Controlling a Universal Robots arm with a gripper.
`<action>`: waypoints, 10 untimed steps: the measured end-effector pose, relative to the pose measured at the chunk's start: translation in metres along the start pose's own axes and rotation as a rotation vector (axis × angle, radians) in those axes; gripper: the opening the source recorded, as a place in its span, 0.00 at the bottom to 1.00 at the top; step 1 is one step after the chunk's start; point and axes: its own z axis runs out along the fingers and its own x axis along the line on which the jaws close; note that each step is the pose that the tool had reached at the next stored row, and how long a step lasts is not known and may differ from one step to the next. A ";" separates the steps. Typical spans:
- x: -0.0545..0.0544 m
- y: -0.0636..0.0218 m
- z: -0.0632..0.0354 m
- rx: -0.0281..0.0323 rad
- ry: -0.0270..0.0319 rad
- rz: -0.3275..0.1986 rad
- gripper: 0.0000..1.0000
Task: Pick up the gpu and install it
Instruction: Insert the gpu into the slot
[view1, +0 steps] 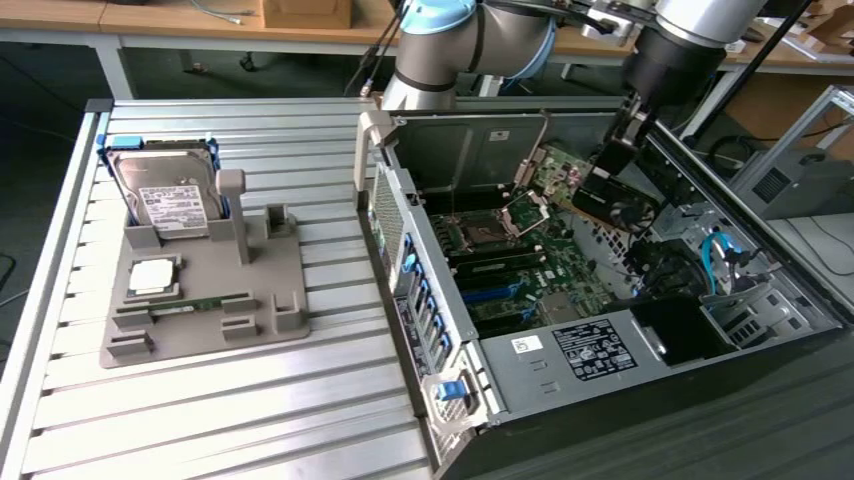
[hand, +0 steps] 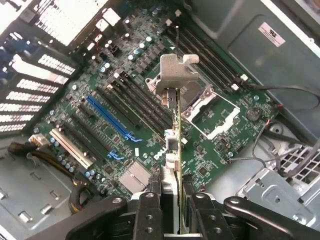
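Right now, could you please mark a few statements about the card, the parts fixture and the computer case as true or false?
1. The end effector grips the gpu edge-on. True.
2. The gpu is seated in the blue slot. False: it hangs over the motherboard, apart from the blue slot.
3. The hard drive lies flat on the table. False: it stands upright in the grey fixture.
4. A memory stick lies in that fixture. True.
5. The computer case is closed. False: its side is open and the board inside shows.
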 end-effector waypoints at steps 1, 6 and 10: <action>0.000 0.0000 0.0000 0.0006 0.0003 -0.014 0.27; 0.000 0.0000 0.0000 0.0037 0.0019 -0.086 0.27; 0.000 0.0000 0.0000 0.0061 0.0031 -0.141 0.27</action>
